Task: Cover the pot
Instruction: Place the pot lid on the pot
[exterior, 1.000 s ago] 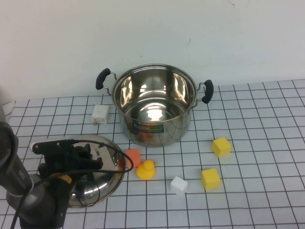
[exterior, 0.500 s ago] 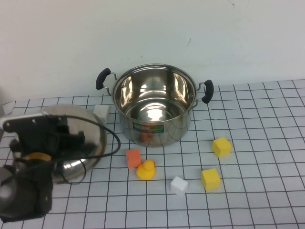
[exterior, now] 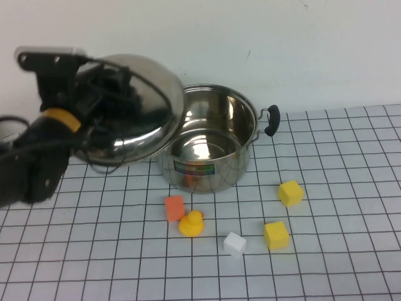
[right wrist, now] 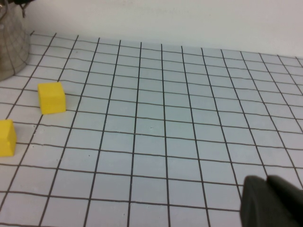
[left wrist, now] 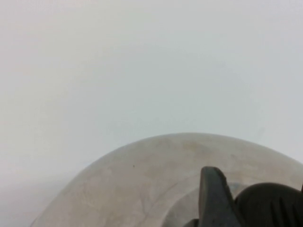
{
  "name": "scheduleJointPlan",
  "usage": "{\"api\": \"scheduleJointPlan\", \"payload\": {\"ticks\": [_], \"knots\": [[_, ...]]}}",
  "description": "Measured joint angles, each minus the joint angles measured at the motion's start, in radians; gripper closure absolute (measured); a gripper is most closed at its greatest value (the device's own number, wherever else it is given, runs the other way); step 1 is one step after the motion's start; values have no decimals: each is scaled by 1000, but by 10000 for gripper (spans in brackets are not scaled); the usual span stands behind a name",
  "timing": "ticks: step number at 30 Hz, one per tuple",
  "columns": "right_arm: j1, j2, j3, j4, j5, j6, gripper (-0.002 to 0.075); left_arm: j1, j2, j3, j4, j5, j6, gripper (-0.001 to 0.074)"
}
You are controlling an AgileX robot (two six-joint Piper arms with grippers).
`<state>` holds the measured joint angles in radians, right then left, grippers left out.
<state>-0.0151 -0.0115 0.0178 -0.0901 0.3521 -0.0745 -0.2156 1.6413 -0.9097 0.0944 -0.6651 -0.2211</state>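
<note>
Lid [exterior: 135, 106] in left end effector [exterior: 103, 94] overlaps pot [exterior: 210, 147]; right end effector [right wrist: 272, 203] parked.

No text, brand or number can be read anywhere. The pot [exterior: 210, 147] carries a small coloured label [exterior: 194, 167] on its side, facing the high view, with green, yellow and red bands, but its print is too small to make out, and the wrist views show no writing at all
</note>
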Motion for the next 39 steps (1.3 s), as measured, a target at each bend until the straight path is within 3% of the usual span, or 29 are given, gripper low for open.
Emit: {"api": "scheduleJointPlan", "payload": {"ticks": [5,13,28,39], "knots": [[0,0,0,0,0,0,717,-1,84,-173,176,57,-191,421],[0,0,0,0,0,0,717,-56,271,-368,317,76,-251,421],[0,0,0,0,0,0,717,-101,565,-654,365,132,-271,421],[0,0,0,0,0,0,717,-103,636,-726,383,164,-342,421]]}}
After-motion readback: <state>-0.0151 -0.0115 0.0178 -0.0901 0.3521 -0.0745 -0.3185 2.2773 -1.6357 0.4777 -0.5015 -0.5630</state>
